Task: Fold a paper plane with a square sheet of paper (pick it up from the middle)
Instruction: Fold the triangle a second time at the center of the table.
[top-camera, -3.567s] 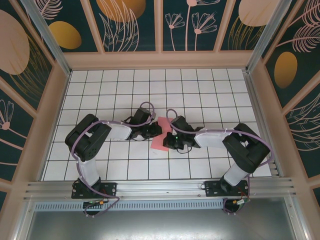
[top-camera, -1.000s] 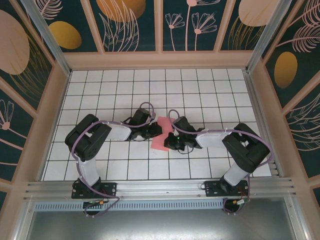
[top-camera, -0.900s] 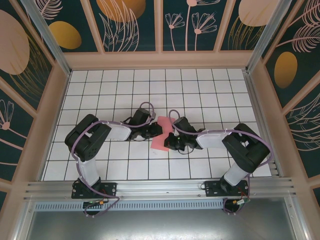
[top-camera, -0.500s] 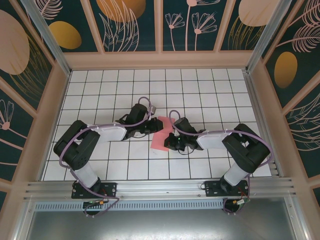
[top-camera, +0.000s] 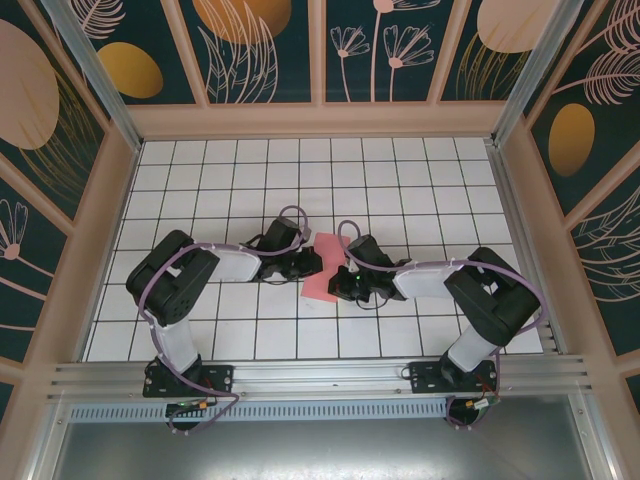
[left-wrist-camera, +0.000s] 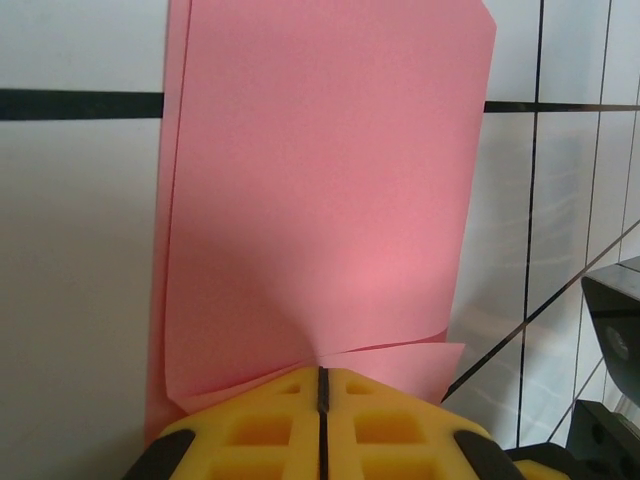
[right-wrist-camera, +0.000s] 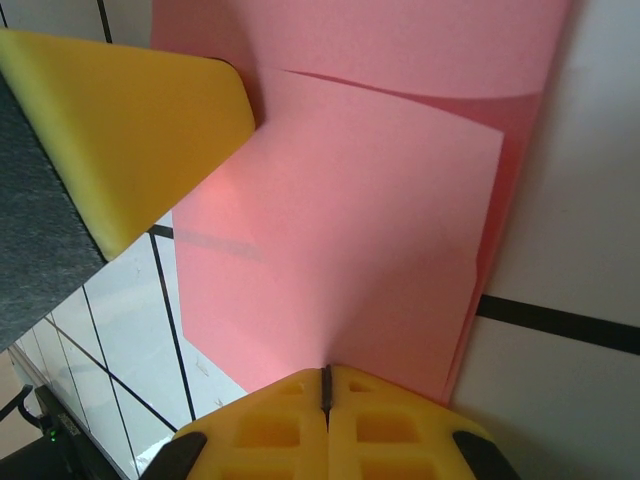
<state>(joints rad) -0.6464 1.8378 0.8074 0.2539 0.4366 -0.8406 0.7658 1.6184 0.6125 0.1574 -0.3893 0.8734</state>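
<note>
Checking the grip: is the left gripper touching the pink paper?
Touching. The left wrist view shows the left gripper shut on the paper, which puckers at its tips.

The left arm and right arm have black joints and white link shells, purple cables looped alongside, and the left end effector and right end effector carry yellow pads with moulded hollows.

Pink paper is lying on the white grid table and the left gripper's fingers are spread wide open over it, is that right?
No. The left gripper is shut, not open: the left wrist view shows its yellow fingers pressed together, pinching the near edge of the pink paper. The paper does lie on the white grid table.
</note>
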